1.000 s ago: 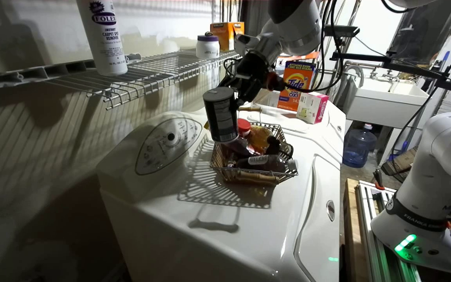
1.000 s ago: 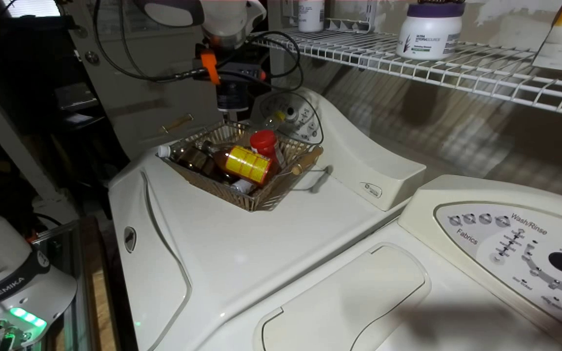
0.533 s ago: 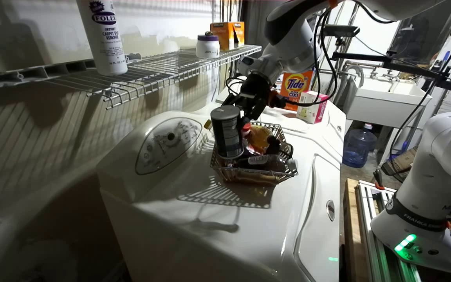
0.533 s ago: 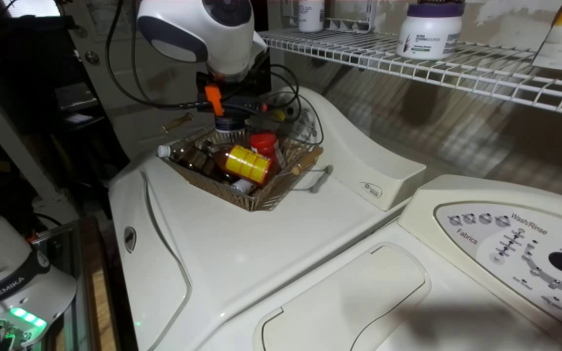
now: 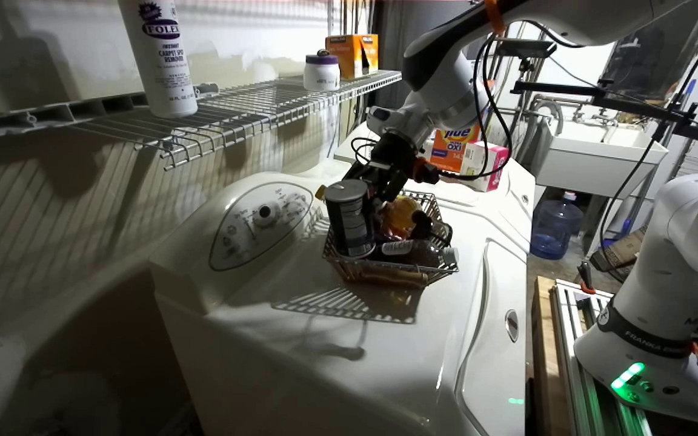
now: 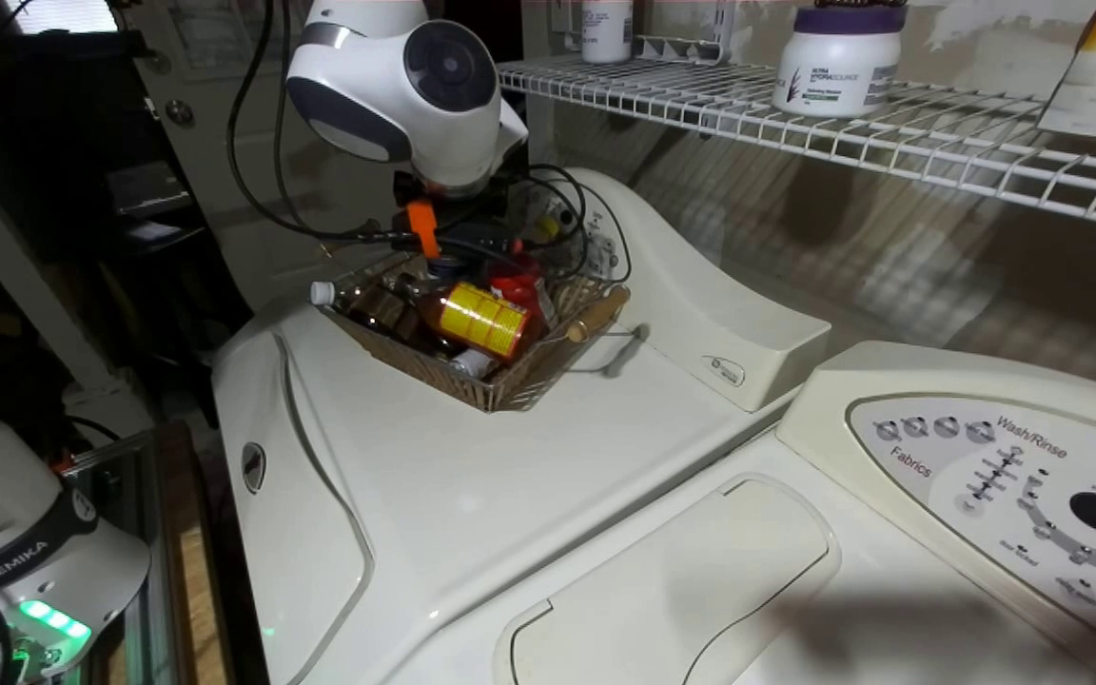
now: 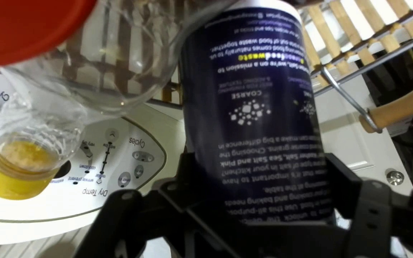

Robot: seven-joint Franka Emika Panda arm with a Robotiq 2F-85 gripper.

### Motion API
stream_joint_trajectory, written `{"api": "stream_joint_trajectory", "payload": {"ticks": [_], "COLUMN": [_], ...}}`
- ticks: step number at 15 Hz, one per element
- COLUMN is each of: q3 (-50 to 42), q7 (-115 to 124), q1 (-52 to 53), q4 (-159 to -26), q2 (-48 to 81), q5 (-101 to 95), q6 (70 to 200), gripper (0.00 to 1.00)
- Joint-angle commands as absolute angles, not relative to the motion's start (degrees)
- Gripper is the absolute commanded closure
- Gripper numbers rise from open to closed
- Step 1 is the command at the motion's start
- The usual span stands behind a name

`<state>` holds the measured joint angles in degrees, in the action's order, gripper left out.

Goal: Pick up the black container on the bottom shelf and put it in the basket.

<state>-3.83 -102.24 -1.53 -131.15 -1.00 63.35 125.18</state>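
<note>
While my gripper [image 7: 262,166] pinched the black container [image 5: 349,223] near its top, I had it nearly upright, its lower end inside the basket [image 6: 429,371] beside a dark bottle [image 5: 420,254]. Whether it touched bottom, I couldn't tell.

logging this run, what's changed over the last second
The black container has moved down, its lower end now seemingly inside the basket; the gripper has come down with it and keeps its hold. The basket seems nudged slightly. The white bottle and purple-lidded jar on the shelf stayed put.
</note>
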Motion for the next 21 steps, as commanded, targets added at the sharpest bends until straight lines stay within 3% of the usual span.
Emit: {"api": "stream_joint_trajectory", "payload": {"ticks": [1,13,21], "q3": [-3.10,-2.15,-0.29], "q7": [-104.01,-101.14,-84.19], "q1": [-1.61,-1.21,-0.77], "q4": [-131.55,-132.55,-134.24], "q2": [-0.83,-4.46,-12.76], "q5": [66.17,62.01,52.89], "q6": [127.57,129.56,132.95], "gripper": [0.03,0.00,0.00]}}
